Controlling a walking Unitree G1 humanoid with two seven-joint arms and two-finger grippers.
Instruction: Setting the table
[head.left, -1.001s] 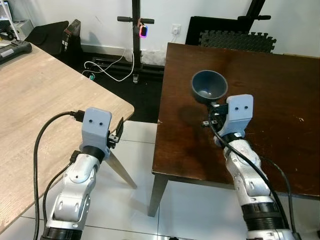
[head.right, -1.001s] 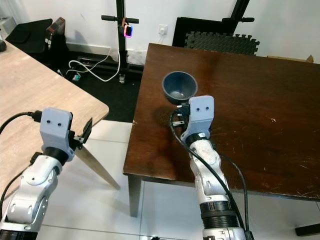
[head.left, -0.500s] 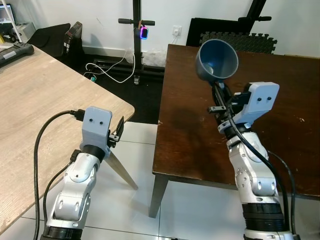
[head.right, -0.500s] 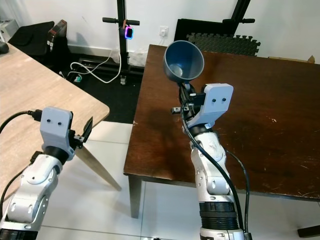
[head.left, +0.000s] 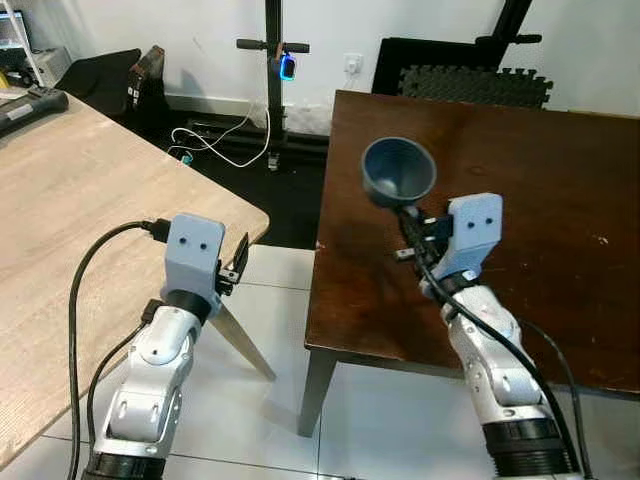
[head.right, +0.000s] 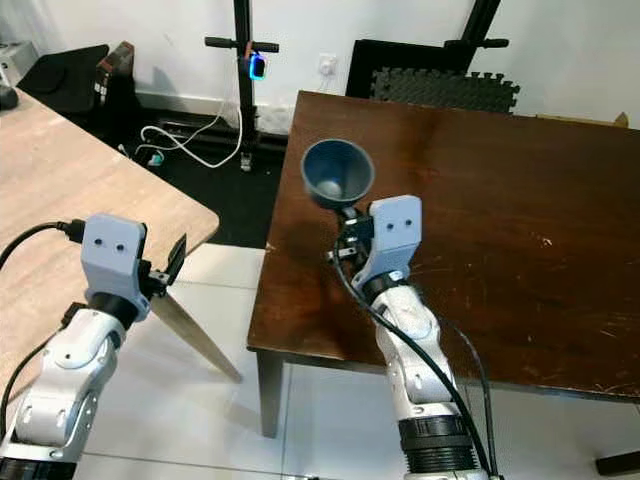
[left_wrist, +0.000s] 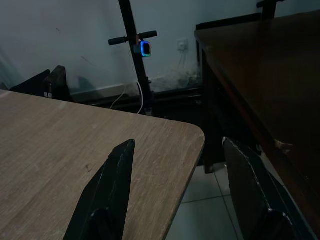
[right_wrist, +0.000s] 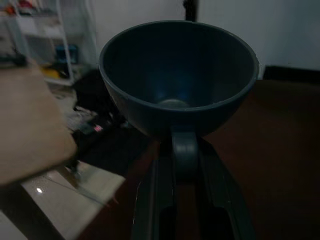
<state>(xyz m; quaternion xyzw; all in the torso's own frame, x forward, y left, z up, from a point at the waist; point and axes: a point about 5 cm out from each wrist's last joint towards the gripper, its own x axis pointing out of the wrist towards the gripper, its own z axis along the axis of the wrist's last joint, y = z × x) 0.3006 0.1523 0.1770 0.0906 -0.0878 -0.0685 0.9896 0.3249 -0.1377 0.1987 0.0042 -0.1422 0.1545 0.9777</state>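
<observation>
a dark blue cup (head.left: 398, 172) is sitting in the air above the near left part of the dark wooden table (head.left: 560, 180), tilted so its open mouth is facing up and toward the camera. the right gripper (head.left: 409, 214) is pinching the cup's small handle (right_wrist: 184, 148) between its two black fingers (right_wrist: 150, 200), which are closing tight on either side of it, as the right wrist view is showing. the cup is not touching the tabletop.

the left gripper (head.left: 238, 262) is hanging off to the robot's left, over the white tiled floor (head.left: 270, 400) just beside the rounded corner of a light wooden table (head.left: 70, 200). its fingers (left_wrist: 107, 192) are standing spread apart with nothing between them.

beyond the two tables, a black stand with a glowing blue and pink light (head.left: 287, 67) is standing against the white wall, and white cables (head.left: 215, 140) are lying on the dark floor beside it. a black foam mat (head.left: 475, 80) is leaning behind the dark table.
</observation>
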